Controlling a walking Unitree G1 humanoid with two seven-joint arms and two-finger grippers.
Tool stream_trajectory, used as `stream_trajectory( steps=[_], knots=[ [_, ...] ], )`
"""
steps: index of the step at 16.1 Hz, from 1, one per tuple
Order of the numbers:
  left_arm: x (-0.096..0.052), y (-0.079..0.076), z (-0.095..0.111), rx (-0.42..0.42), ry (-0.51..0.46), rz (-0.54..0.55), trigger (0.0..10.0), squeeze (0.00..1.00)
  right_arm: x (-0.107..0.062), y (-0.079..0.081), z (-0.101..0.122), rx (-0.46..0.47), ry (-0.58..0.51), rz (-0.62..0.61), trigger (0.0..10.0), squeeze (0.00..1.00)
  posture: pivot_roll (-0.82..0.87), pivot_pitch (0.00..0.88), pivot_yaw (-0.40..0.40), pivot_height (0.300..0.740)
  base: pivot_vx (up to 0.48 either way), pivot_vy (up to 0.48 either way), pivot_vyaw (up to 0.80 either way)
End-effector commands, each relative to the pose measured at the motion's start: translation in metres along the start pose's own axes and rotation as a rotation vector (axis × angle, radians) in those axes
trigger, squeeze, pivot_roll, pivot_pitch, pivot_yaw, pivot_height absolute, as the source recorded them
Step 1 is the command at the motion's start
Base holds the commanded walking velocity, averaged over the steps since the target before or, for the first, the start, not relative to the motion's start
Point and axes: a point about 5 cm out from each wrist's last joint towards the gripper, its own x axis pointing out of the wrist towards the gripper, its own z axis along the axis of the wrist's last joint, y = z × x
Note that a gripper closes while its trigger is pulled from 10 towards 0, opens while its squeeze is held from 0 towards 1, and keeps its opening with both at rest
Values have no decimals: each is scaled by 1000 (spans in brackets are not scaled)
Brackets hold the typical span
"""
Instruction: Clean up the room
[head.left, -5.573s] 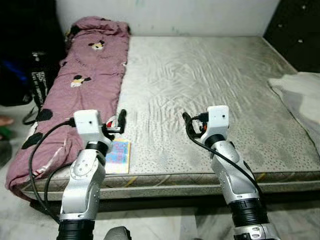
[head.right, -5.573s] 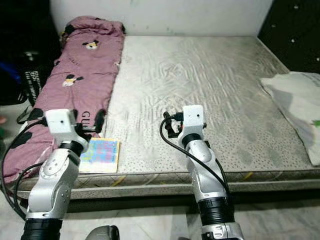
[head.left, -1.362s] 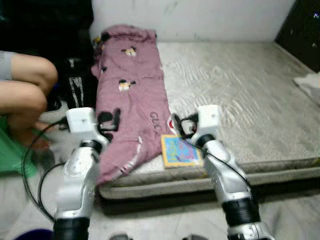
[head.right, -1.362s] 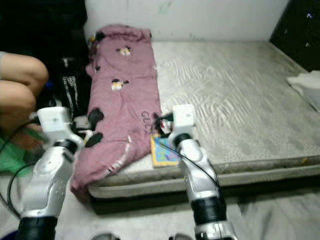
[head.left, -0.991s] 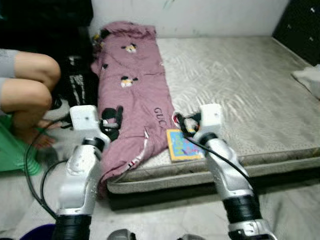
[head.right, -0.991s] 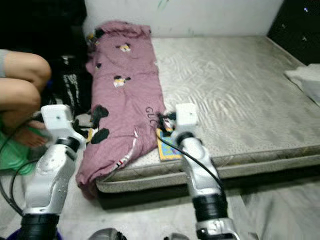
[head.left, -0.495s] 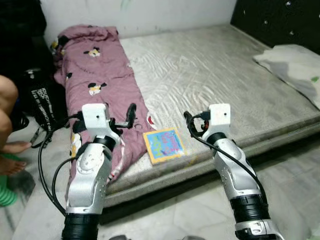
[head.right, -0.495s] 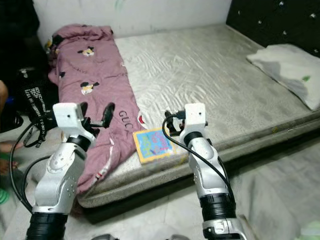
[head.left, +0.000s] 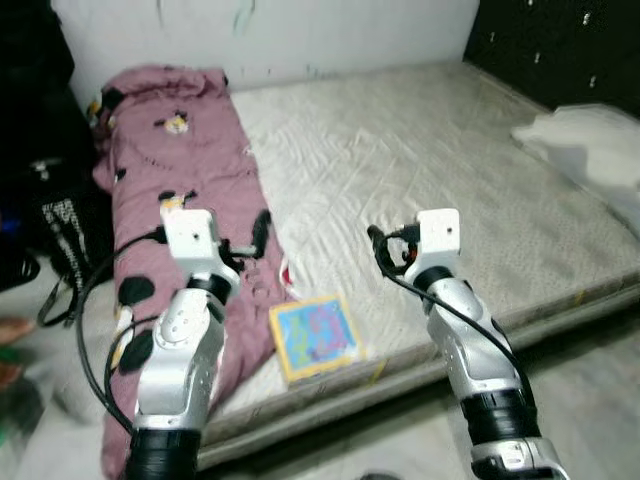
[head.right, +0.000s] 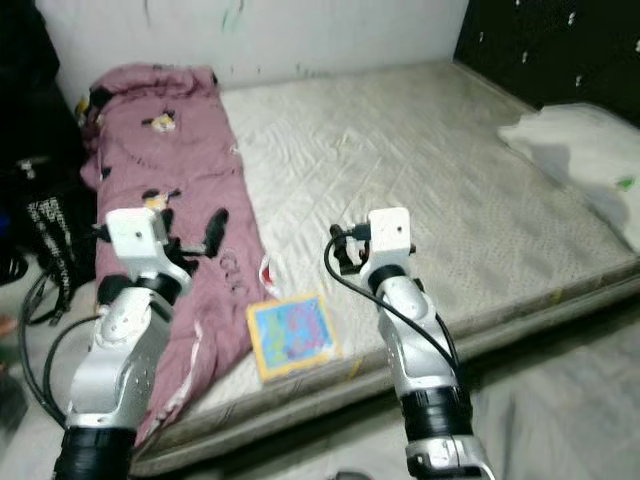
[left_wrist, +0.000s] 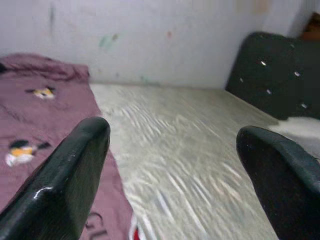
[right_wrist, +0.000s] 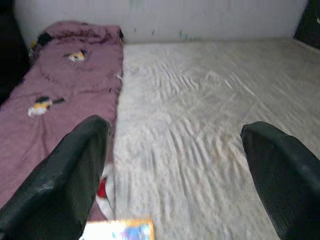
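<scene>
Both hands are spread wide and hold nothing: the left hand (head.left: 262, 228) hangs over the pink blanket (head.left: 170, 165) along the bed's (head.left: 420, 150) left side, the right hand (head.left: 378, 245) over the bare mattress. A colourful book (head.left: 314, 336) lies near the bed's front edge, just beside the blanket.

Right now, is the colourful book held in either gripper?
No: the colourful book lies flat near the mattress edge, beside the pink blanket, with the left gripper and right gripper open above the bed.
</scene>
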Motion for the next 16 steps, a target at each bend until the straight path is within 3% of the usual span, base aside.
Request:
stream_trajectory(
  steps=[1, 8, 12, 16],
  knots=[
    [-2, 10, -2, 20, 13, 44, 10000, 0, 1, 9, 2, -4, -8, 31, 10000, 0, 16, 0, 0, 740, 0, 0, 0],
    [4, 15, 3, 39, -2, 83, 10000, 0, 8, 13, 6, 1, -25, 44, 10000, 0, 31, 0, -4, 740, 0, 0, 592],
    [5, 23, -2, 41, 13, 103, 10000, 0, 11, 5, 8, 30, -48, -7, 10000, 0, 28, 0, 19, 740, 0, 0, 0],
    [10, 19, 0, 48, 9, 72, 10000, 0, 10, -4, 12, 77, -73, -72, 10000, 0, 18, 0, 23, 740, 0, 0, 0]
  ],
)
